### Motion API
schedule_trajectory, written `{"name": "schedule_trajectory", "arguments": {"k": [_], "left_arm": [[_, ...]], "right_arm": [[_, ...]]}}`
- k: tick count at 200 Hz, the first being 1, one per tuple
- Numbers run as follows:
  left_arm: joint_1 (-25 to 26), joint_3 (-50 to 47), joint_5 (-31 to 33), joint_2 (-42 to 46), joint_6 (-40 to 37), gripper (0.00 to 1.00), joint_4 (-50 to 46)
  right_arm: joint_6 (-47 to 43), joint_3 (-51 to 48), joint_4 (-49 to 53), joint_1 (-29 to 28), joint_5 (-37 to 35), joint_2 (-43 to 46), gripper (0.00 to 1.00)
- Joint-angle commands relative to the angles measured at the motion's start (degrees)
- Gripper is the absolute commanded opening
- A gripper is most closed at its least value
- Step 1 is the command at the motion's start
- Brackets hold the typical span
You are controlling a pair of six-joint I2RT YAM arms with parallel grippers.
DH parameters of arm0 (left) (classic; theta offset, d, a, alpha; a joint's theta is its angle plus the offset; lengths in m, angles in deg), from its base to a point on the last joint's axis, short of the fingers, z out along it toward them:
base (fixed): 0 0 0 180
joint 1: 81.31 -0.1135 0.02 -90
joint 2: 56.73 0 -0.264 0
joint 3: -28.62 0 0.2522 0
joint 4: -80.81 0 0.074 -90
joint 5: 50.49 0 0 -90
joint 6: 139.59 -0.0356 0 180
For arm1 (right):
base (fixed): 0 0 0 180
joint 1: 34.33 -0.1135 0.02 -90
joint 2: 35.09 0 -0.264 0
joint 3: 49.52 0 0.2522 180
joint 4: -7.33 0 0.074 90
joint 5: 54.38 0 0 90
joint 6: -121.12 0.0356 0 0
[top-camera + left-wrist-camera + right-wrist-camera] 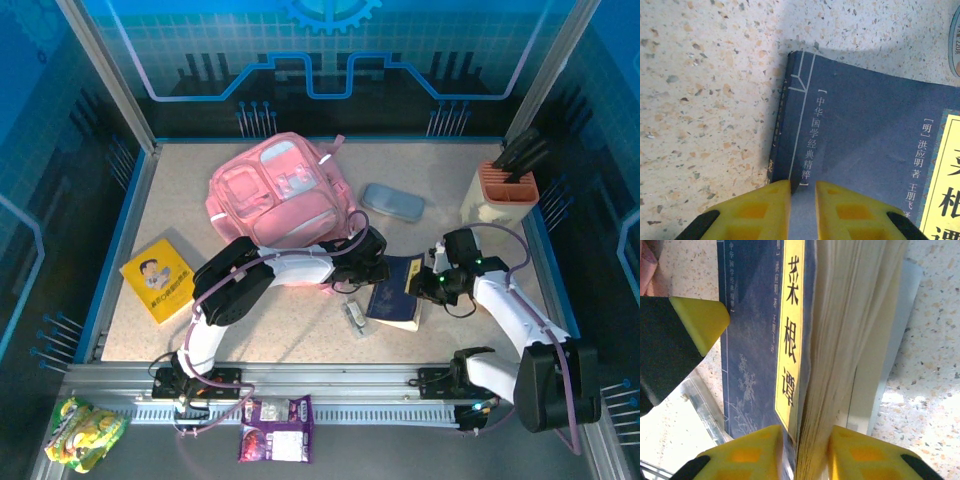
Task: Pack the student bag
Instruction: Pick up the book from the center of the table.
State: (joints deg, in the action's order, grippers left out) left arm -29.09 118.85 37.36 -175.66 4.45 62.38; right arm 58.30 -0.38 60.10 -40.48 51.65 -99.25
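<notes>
Outside the near edge of the bench, a purple snack packet and a green-yellow packet are lying by the rail. On the bench, right of the middle, a dark blue book is lying with a small clear packet just beside its left edge. The right gripper is reaching in from the right and pinching the book: one yellow finger is sitting against the cover and the other against the page block, which is filling the gap. The left gripper is hanging at the book's far left corner. Its fingers are pressed almost together, with a thin strip of blue cover showing between them; whether they are gripping it I cannot tell. A yellow book is lying near the left edge. Farther back, the student bag is lying pockets-up near the far edge, left of centre. A grey pencil case is lying just beside the bag on its right, and a pen holder is standing upright in the far right corner.
</notes>
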Motion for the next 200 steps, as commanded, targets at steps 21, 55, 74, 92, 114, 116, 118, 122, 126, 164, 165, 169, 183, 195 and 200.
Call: {"name": "schedule_trajectory", "arguments": {"k": [21,55,74,92,114,116,118,122,126,164,165,169,183,195,200], "left_arm": [[0.20,1.22,-0.79,-1.90,-0.46,0.21,-0.91],[0.16,1.32,-0.67,-1.86,-0.67,0.21,-1.09],[0.07,1.34,-0.07,-1.06,-0.28,0.24,-1.29],[-0.18,0.79,-0.61,0.64,-0.12,0.31,0.09],[-1.12,-0.03,-1.19,4.64,-0.93,0.38,0.86],[-1.17,-0.27,-1.19,5.11,-0.99,0.39,1.01],[-1.30,-0.53,-1.19,5.64,-0.96,0.40,1.16],[-1.48,-1.07,-1.24,6.70,-0.96,0.41,1.73],[-1.72,-1.68,-1.26,7.76,-1.02,0.43,2.18],[-4.96,-9.52,-5.41,17.48,-1.15,0.58,7.39],[-5.08,-9.64,-5.58,17.72,-1.23,0.59,7.61],[-5.54,-10.60,-6.13,18.70,-1.45,0.61,8.17],[-7.15,-13.25,-8.05,22.39,-2.31,0.69,8.70],[-8.66,-16.02,-10.28,25.72,-2.51,0.75,10.65],[-9.22,-17.27,-11.30,27.01,-2.37,0.77,12.02]], "right_arm": [[-0.29,0.55,-1.34,1.35,5.16,1.17,0.19],[-0.07,0.51,-1.21,1.72,5.37,1.88,0.11],[0.15,0.85,-0.65,1.97,5.98,3.08,0.06],[0.55,1.44,-0.10,2.04,6.29,5.17,0.04],[0.42,3.36,1.36,2.28,7.08,7.58,0.01],[0.48,3.58,1.52,2.28,7.26,7.81,0.01],[0.39,3.89,1.63,2.24,7.37,7.95,0.01],[0.31,4.45,1.97,2.28,7.82,8.25,0.01],[0.17,4.95,2.22,2.23,8.27,8.56,0.00],[0.11,10.85,5.20,2.36,12.64,11.68,0.00],[0.13,11.03,5.20,2.37,12.72,11.77,0.00],[0.09,11.54,5.21,2.37,13.43,12.12,0.00],[0.44,13.82,5.55,2.44,15.10,12.87,0.00],[0.76,14.65,4.97,2.43,17.98,12.76,0.00],[1.04,16.39,4.28,2.42,19.49,12.59,0.00]]}}
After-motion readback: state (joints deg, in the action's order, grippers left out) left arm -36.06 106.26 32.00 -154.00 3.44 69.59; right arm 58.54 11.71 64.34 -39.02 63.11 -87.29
